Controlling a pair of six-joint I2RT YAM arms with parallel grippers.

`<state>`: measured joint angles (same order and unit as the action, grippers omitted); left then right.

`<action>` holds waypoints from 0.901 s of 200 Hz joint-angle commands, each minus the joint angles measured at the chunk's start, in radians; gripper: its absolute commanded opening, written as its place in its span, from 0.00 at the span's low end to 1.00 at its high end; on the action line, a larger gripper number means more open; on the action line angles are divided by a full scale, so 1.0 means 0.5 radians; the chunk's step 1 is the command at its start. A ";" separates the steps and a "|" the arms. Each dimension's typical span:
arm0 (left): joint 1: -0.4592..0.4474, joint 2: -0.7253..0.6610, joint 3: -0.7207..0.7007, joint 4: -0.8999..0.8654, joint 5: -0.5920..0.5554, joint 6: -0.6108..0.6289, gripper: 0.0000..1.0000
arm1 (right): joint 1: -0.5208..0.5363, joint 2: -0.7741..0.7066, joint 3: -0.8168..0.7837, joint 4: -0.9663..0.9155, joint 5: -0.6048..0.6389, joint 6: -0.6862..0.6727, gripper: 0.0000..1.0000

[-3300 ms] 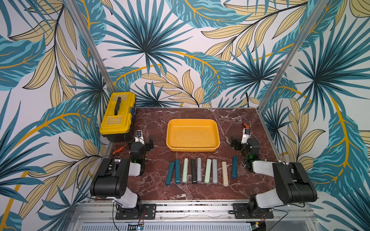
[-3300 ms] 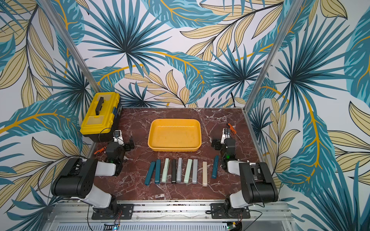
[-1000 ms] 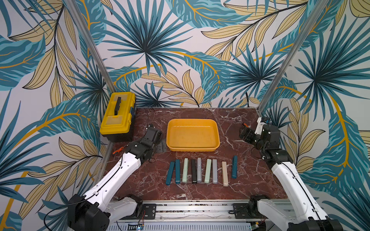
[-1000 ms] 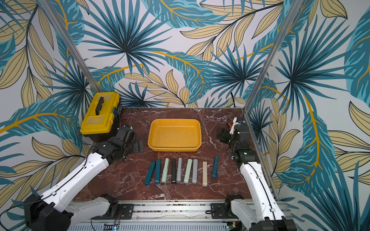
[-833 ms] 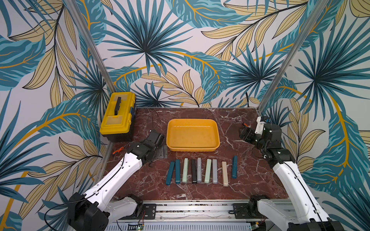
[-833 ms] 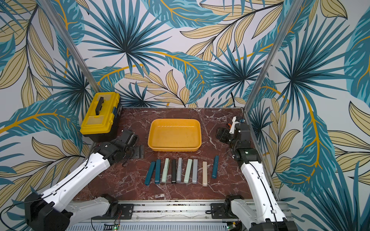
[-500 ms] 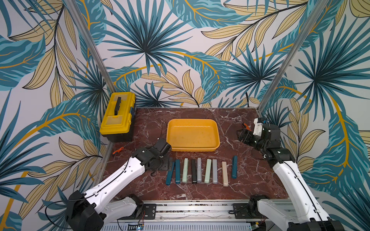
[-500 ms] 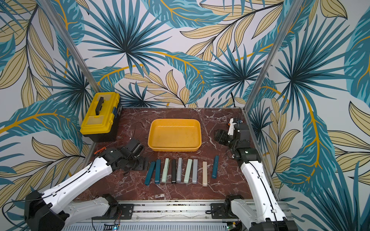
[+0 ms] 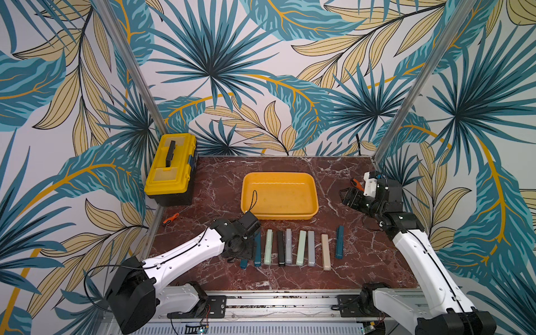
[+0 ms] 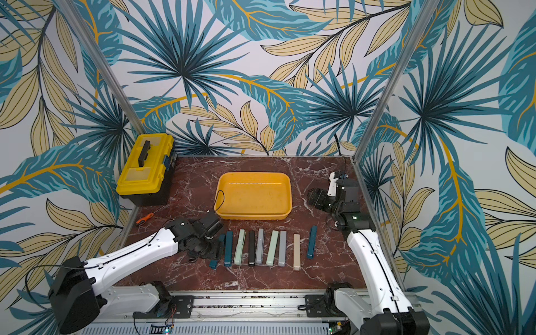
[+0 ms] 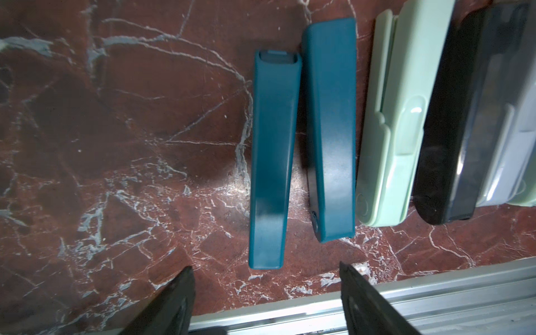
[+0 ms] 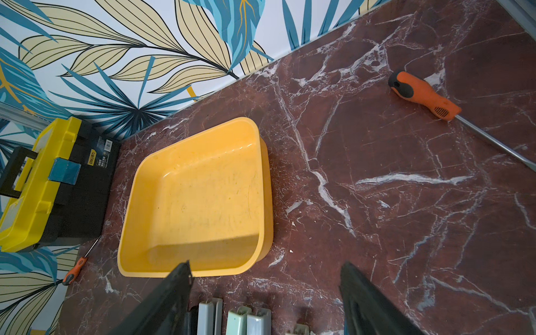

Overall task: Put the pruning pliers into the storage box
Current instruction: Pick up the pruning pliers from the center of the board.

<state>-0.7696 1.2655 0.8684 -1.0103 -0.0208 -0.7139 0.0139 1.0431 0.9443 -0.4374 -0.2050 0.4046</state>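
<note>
The nine pliers (image 9: 301, 248) lay in a row on the table (image 9: 362, 261), at 6 o'clock from the box (image 9: 278, 175), all outside it. Left gripper (image 11: 265, 266): jaws apart, empty, over the row's 9 o'clock end. Right gripper (image 12: 266, 263): jaws apart, empty, at 3 o'clock from the box. Toolbox (image 12: 43, 185) label (image 12: 98, 155): print unreadable.

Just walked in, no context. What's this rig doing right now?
The left claw is low over the leftmost dark teal pliers at the end of the row, with its jaws open and nothing gripped yet. The right claw hangs open and empty beside the storage box. The box is empty. All nine pruning pliers lie on the table in front of it.
</note>
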 commanded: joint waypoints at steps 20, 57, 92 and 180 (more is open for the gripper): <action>-0.010 0.032 -0.036 0.029 -0.063 -0.031 0.76 | 0.013 0.021 -0.055 0.050 -0.026 0.014 0.82; -0.012 0.116 -0.037 0.071 -0.140 -0.022 0.75 | 0.014 0.025 -0.079 0.074 -0.032 0.039 0.82; -0.013 0.224 -0.031 0.114 -0.170 -0.004 0.75 | 0.014 0.016 -0.076 0.051 -0.013 0.016 0.82; -0.012 0.486 0.021 0.244 -0.194 0.049 0.70 | 0.013 0.014 -0.094 0.047 0.002 0.010 0.82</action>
<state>-0.7719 1.4788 0.8574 -0.9199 -0.0948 -0.7033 0.0143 1.0542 0.9257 -0.4164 -0.2100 0.4122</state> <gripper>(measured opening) 0.713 0.821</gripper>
